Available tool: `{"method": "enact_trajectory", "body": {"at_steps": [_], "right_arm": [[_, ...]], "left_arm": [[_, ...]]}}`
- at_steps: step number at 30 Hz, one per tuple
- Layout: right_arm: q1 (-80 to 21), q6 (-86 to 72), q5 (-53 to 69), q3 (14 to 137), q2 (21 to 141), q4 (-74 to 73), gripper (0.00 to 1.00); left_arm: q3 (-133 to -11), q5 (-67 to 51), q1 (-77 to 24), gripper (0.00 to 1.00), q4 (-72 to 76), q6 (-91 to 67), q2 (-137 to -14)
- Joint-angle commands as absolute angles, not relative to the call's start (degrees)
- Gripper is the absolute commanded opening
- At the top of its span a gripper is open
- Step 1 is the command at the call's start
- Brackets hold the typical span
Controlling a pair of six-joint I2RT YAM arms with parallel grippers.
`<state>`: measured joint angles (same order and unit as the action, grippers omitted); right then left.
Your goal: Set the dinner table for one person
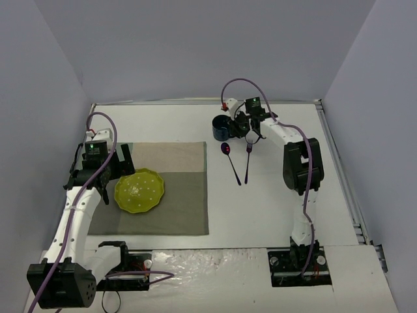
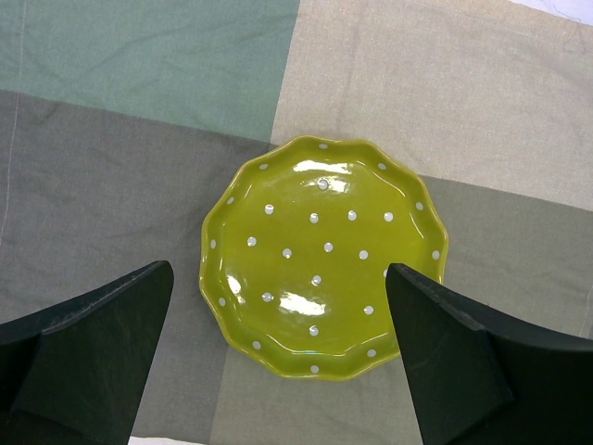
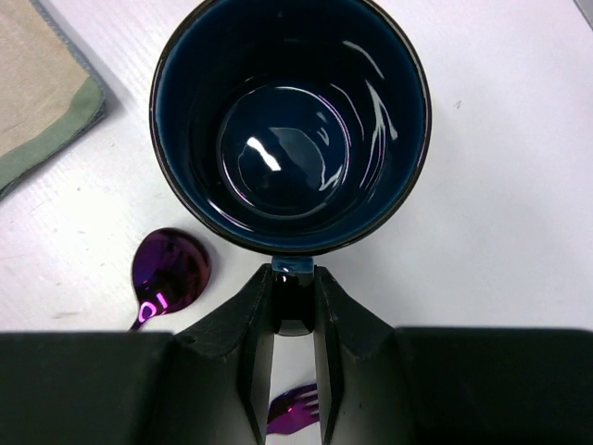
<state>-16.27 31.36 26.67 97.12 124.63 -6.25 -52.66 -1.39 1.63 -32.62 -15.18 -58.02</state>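
Your left tool (image 2: 278, 271) hangs spread wide, grasping nothing, above the yellow-green dotted plate (image 1: 139, 190), which sits on the left part of the patchwork placemat (image 1: 176, 195). The white counter (image 1: 169, 124) lies beneath everything. Right of the placemat stands a dark blue mug (image 1: 221, 127), with a purple spoon (image 1: 232, 166) and fork (image 1: 247, 166) just nearer you. Your right tool (image 3: 295, 278) is clenched on the mug's handle.

High rear overview, left wrist close above plate (image 2: 324, 258), right above mug (image 3: 289, 125)

White dinner table (image 1: 169, 120) with placemat (image 1: 179, 199), mug (image 1: 221, 128), spoon (image 1: 232, 164), fork (image 1: 247, 164)
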Motion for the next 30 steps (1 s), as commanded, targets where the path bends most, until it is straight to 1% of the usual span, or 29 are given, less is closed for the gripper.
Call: {"method": "enact_trajectory", "body": {"at_steps": [1, 6, 14, 21, 30], "right_arm": [[-18.65, 28.18, 24.87, 92.9, 112.68, 2.64, 0.0], [-19.41, 23.19, 25.27, 85.87, 106.23, 11.08, 0.0], [-22.04, 18.06, 25.38, 79.02, 100.36, 18.14, 0.0], [-27.29, 15.57, 24.89, 76.91, 99.66, 21.53, 0.0], [-33.97, 13.74, 18.27, 74.01, 103.41, 29.52, 0.0]], "left_arm": [[-54.05, -0.53, 1.77, 0.97, -30.06, -14.59, -56.95], [-53.96, -0.53, 1.78, 0.97, -29.97, -14.59, -56.75], [-53.82, -0.55, 1.85, 0.97, -29.81, -14.68, -56.62], [-53.7, -0.53, 1.84, 0.97, -29.79, -14.68, -56.51], [-53.61, -0.56, 1.85, 0.97, -29.85, -14.68, -56.25]]}}
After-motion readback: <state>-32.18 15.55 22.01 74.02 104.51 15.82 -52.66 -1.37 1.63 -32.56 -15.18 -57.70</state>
